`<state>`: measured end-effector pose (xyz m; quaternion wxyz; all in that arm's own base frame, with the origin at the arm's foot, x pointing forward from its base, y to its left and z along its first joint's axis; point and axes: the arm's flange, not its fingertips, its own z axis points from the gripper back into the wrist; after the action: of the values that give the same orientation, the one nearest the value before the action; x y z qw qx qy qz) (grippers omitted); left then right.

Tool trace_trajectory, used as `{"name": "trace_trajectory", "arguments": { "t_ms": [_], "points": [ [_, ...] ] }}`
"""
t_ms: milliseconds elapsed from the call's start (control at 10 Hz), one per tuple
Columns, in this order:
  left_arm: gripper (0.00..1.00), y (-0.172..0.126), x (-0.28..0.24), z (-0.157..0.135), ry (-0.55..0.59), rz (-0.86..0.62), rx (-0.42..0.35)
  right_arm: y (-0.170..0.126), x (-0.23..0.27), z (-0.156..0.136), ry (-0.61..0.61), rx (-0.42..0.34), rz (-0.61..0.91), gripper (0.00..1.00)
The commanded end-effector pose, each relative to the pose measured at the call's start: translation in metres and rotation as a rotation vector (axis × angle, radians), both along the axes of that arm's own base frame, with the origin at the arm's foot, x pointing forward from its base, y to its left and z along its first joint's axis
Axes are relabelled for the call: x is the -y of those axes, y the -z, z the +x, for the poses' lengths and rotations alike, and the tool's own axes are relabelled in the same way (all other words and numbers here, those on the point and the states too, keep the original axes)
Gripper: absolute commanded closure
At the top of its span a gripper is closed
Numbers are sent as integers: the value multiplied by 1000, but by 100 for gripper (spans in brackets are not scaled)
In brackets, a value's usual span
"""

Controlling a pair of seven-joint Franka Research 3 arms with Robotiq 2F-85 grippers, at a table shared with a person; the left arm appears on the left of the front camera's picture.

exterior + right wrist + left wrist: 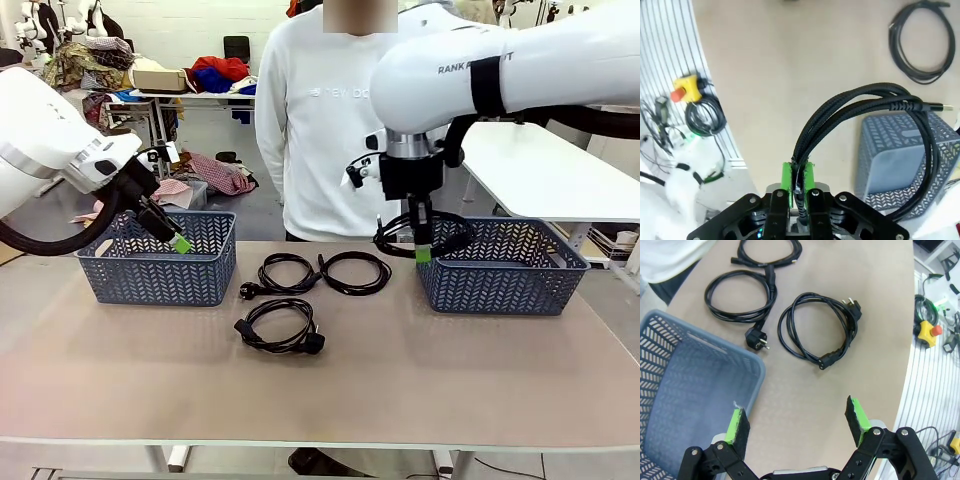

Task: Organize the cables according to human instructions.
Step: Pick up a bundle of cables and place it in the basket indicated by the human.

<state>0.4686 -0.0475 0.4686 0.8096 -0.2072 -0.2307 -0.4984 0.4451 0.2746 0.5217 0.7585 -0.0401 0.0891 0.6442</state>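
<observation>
**Left gripper**: left of the front view, angled down over the left basket. Its green pads are spread wide, with nothing between them.

**Right gripper**: right of centre, at the near-left corner of the right basket. Its pads are pinched tight on a braided cable. The coiled loop hangs at that corner, partly over the rim.

**Tabletop**: three coils lie in the middle of the frame, between the baskets.
- The rear-left coil and rear-right coil lie just beside each other.
- The front coil lies below them in the frame, apart from both, with a chunky plug at its lower right.

**Person**: upper centre, standing at the far edge of the tabletop.
</observation>
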Motion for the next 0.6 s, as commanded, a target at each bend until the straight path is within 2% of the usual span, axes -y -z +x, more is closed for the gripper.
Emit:
{"name": "trace_trajectory", "arguments": {
  "t_ms": [0, 100, 500],
  "points": [
    [0, 0, 0, -2, 4, -27, 4, -7, 11, 11, -29, 21, 48, 100],
    [0, 0, 0, -2, 4, -27, 4, 0, 0, 0, 0, 0, 0, 100],
    [0, 0, 0, -2, 4, -27, 4, 0, 0, 0, 0, 0, 0, 100]
  ]
}}
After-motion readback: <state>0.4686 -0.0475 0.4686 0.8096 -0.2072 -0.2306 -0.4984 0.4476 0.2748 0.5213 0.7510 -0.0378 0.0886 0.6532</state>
